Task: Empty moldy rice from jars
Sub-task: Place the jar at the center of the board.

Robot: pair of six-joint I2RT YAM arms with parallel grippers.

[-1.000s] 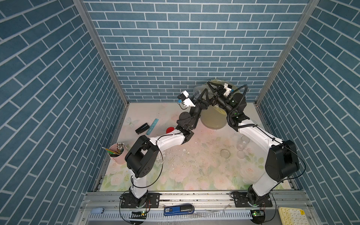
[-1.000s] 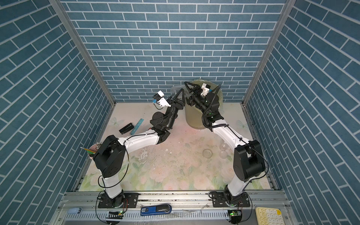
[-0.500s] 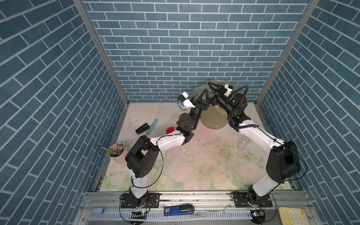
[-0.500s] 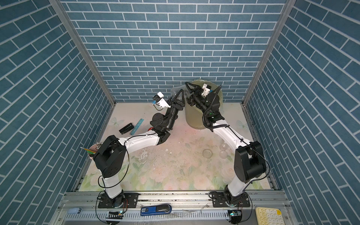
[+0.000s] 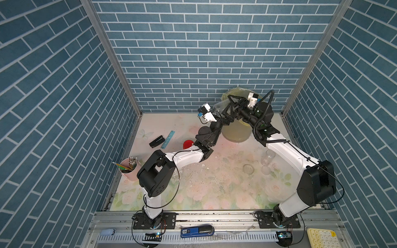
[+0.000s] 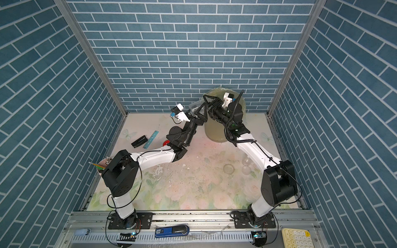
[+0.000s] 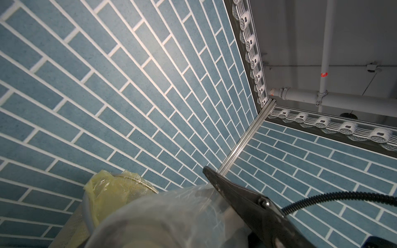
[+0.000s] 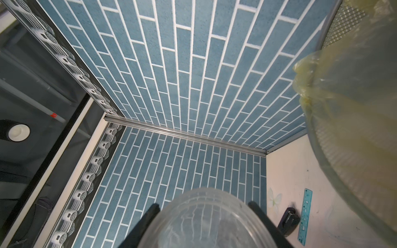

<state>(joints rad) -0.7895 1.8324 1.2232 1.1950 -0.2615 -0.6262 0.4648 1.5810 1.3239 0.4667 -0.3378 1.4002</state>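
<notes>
My right gripper [image 8: 206, 206] is shut on a clear jar [image 8: 206, 223], one black finger on each side of it. The tiles show through the jar, and no moldy rice shows in any view. Both grippers are raised beside the rim of the bin [image 5: 236, 133] at the back. My left gripper [image 5: 225, 118] sits just below the jar [image 7: 171, 216] and stands open; none of its own fingers shows against the glass. A second clear jar [image 5: 267, 157] stands on the mat with clear lids [image 5: 248, 169] near it. A red cap [image 5: 188, 144] lies by the left forearm.
The bin is lined with a yellow bag [image 7: 111, 189] and stands against the back wall. A pink pencil cup [image 5: 129, 169] is at the left edge. A black stapler [image 5: 156, 141] and a blue ruler [image 5: 168, 139] lie at back left. White crumbs [image 5: 193, 171] dot the mat.
The right gripper has closed on the jar and the left gripper has opened off it. Both arms have stayed almost in place by the bin.
</notes>
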